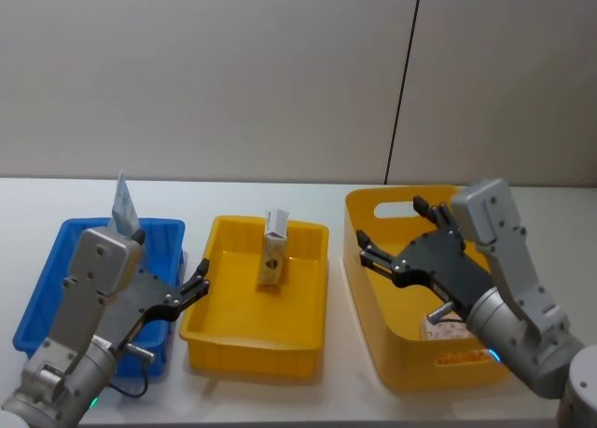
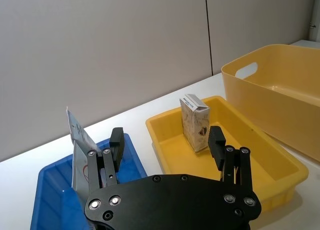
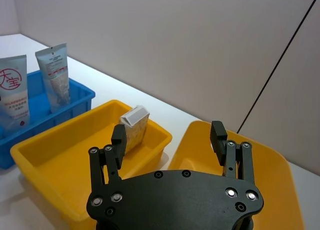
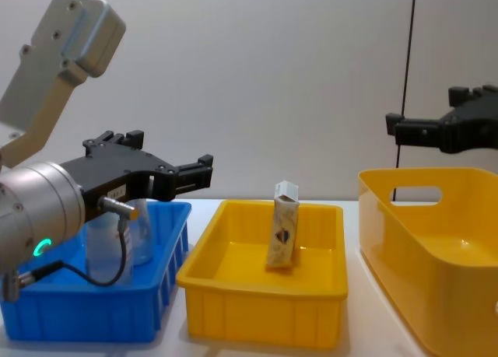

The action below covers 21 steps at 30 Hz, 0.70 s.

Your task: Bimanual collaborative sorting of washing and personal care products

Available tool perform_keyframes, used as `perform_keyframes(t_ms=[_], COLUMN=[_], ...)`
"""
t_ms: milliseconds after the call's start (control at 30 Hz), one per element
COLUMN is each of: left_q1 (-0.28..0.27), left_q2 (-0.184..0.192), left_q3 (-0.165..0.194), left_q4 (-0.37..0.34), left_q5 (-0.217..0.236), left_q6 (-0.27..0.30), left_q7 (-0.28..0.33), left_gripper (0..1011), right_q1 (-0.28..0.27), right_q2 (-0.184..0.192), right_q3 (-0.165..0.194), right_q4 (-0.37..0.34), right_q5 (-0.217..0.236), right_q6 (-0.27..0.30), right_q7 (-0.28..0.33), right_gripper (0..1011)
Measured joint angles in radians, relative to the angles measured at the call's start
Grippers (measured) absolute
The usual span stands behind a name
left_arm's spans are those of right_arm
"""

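Now both grippers hover empty, fingers spread wide. The left gripper [image 1: 191, 288] hangs over the blue bin [image 1: 56, 269], with two tubes [image 3: 55, 72] standing in the bin just beside it. Ahead of its tips a carton [image 1: 273, 249] stands upright in the yellow tray [image 1: 252, 339], between it and the right gripper [image 1: 392, 230], which hangs over the tall yellow bin [image 1: 373, 288].

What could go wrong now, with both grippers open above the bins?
The carton stands upright in the tray; a nudge may tip it.
The tubes stand in the blue bin near the left gripper; lowering it could knock them over.
The right gripper may hit the deep bin's wall.
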State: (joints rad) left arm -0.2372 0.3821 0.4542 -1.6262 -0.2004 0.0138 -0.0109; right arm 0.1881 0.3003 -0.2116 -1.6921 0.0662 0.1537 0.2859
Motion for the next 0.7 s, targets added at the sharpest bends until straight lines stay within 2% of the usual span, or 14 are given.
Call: perform_keyframes(t_ms=[267,700], left_q1=[0.000,0.000], left_q2=[0.000,-0.001], left_q3=[0.000,-0.002], left_q4=[0.000,0.000], left_q5=[0.000,0.000], left_q6=[0.000,0.000], left_q7=[0.000,0.000], left_gripper=[1001,1001], right_q1=[-0.022,-0.036], right_q2=[0.009,0.015], right_q3=[-0.002,-0.004], right_q4=[0.004,0.007], right_q5=[0.010,0.017], right_q6=[-0.035,-0.057], right_q7=[0.003,0.004], right_gripper=[1002,1002])
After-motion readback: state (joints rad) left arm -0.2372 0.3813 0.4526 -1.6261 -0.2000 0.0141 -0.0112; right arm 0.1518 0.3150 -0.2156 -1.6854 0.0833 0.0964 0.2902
